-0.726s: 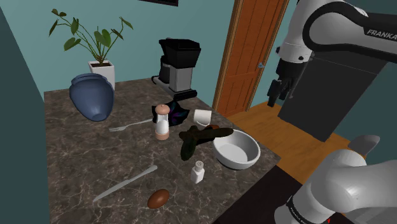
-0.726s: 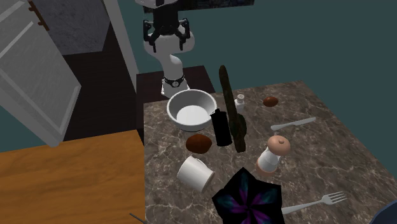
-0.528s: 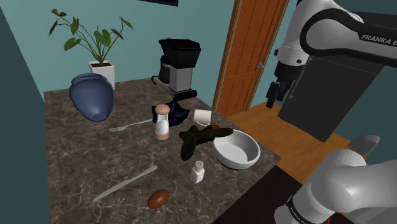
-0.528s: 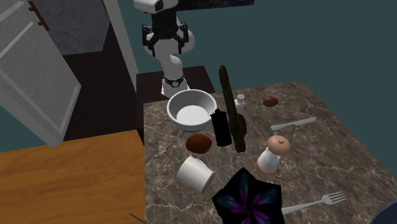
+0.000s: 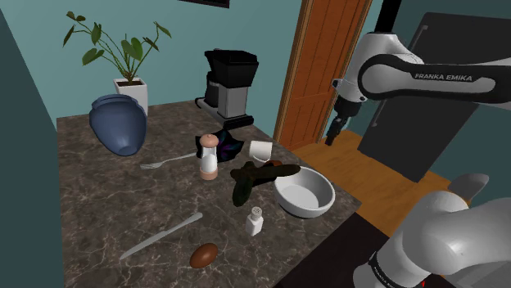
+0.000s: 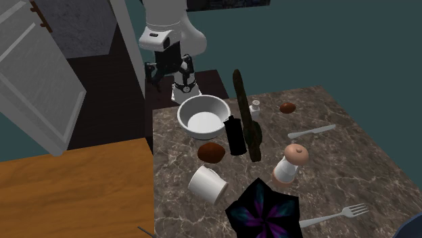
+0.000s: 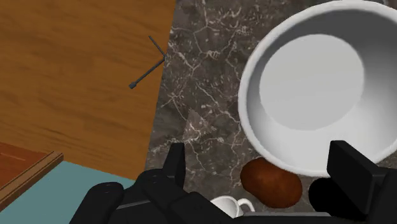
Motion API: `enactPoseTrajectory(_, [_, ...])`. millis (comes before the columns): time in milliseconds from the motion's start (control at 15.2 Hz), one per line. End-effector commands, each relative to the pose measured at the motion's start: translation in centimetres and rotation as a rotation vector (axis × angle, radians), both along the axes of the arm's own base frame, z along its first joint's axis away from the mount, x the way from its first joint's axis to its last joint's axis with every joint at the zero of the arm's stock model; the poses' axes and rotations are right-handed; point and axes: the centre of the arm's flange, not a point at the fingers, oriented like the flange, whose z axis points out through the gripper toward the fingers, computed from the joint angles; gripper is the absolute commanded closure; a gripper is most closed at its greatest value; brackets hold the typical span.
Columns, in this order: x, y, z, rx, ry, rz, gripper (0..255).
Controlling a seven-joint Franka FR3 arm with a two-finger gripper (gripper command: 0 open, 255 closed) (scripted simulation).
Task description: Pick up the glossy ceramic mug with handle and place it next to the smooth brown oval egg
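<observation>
The white mug (image 5: 260, 150) lies on its side on the dark marble table (image 5: 106, 196), near the edge by the wooden floor; in the second exterior view the mug (image 6: 207, 184) is at the table's near left. In the wrist view a bit of the mug (image 7: 230, 205) peeks out beside a larger brown lump (image 7: 270, 183). The small brown egg (image 5: 204, 255) sits at the table's front edge, far from the mug; the egg (image 6: 289, 107) is also past the bowl. My gripper (image 5: 332, 135) hangs open and empty in the air off the table's edge (image 6: 169, 71) (image 7: 259, 153).
A white bowl (image 5: 305, 192) sits below the gripper, beside a dark bottle (image 5: 241, 190), a salt shaker (image 5: 255, 221) and a pepper mill (image 5: 210, 157). A knife (image 5: 160, 237), a fork (image 5: 166, 162), a blue vase (image 5: 119, 123) and a coffee machine (image 5: 229, 82) share the table.
The arm has swung down and toward the table: the gripper moved lower and to the shoulder view's left. Nothing on the table moved.
</observation>
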Motion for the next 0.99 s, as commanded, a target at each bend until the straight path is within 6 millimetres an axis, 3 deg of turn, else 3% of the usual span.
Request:
enactPoseTrajectory(0, [1.5,-1.0,-1.5,0.000,-0.026,0.060,0])
enactPoseTrajectory(462, [7.5,-2.9,-7.1,0.003,-0.105,0.258,0])
enactPoseTrajectory(924, [14.2,-3.5,-12.2,0.006,-0.184,0.457,0])
